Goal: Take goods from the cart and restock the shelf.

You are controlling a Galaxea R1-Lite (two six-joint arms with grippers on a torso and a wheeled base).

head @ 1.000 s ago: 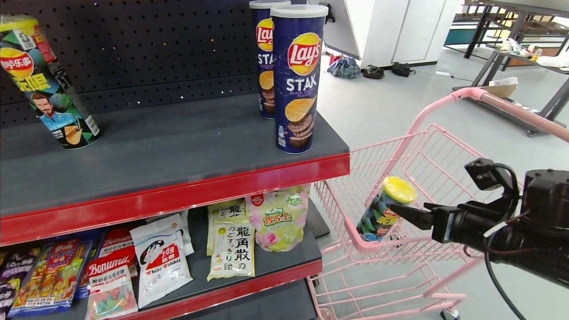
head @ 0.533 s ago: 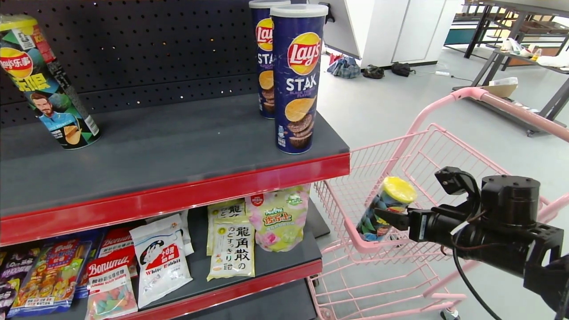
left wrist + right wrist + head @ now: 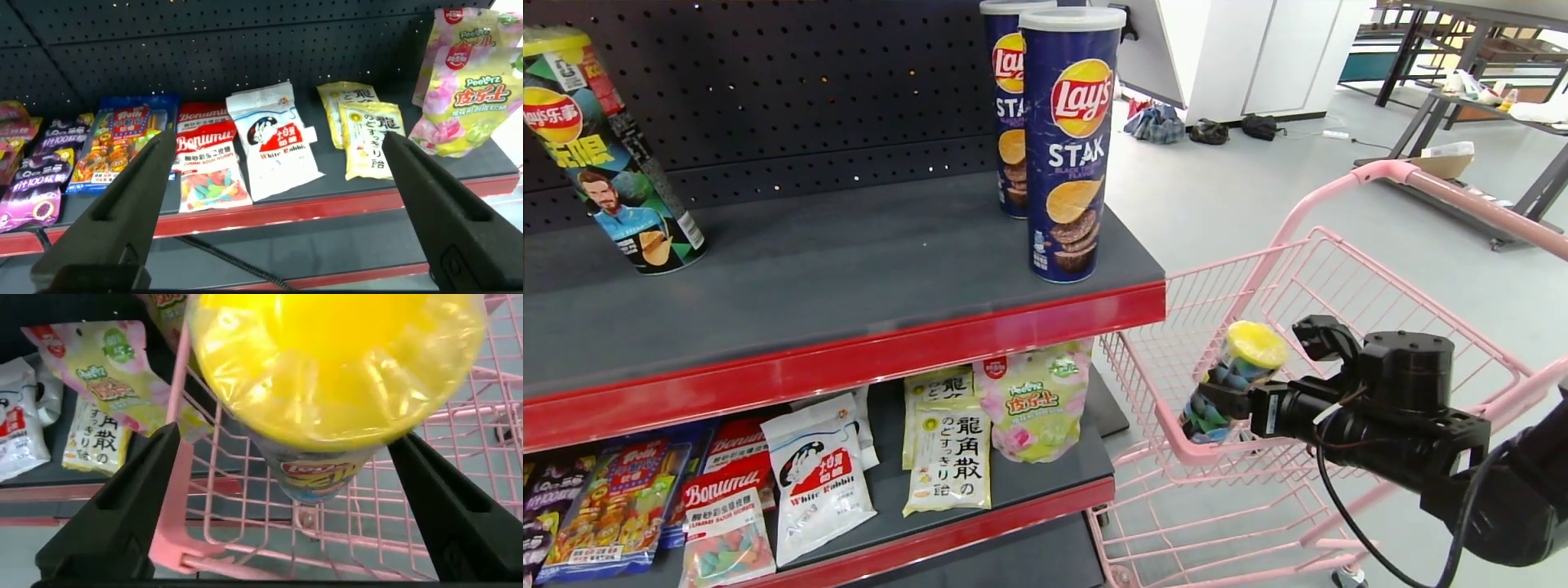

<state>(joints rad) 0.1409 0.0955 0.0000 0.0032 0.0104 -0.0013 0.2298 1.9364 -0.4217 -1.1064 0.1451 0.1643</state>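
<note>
Right gripper: fingers spread, one on each side of the yellow-lidded cylindrical chip can with blue-green wrap. Can't tell if the pads are touching it; not clamped as far as I can see.

Change over the last second: the right arm pushed forward into the pink wire shopping cart. Fingertips were short of the can, now they straddle its upper body just below the lid. Can hasn't shifted, it leans in the cart corner nearest the shelf.

My read: approach is done, next is close and lift. The can is tilted, so it may rotate in the grip as the fingers close.

Left gripper: fingers wide apart, holding nothing, facing the lower shelf's flat snack bags.

Target looks like the dark grey upper shelf with red front edge. There's open deck between the matching green-wrapped chip can at its left end and the two tall dark blue chip cans at its right.
</note>
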